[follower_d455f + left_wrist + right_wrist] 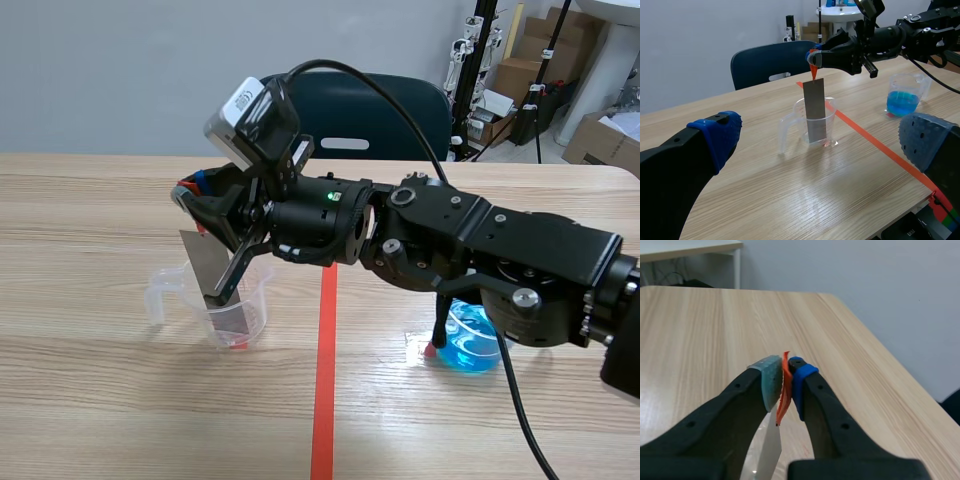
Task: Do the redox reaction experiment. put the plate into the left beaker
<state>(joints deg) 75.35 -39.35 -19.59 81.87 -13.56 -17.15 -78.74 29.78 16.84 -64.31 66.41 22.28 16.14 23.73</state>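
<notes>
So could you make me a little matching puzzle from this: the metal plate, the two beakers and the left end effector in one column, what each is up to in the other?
1 metal plate
2 left beaker
3 right beaker
4 left end effector

A holds blue liquid
B open, holding nothing
C hangs by its orange tab from the right end effector
D has the plate's lower end inside it

Pairs: 1-C, 2-D, 3-A, 4-B.

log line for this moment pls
right gripper: shut on orange tab of plate | plate: roughly upright, lower end in left beaker | left gripper: open, short of beaker | blue-liquid beaker: apart
</notes>
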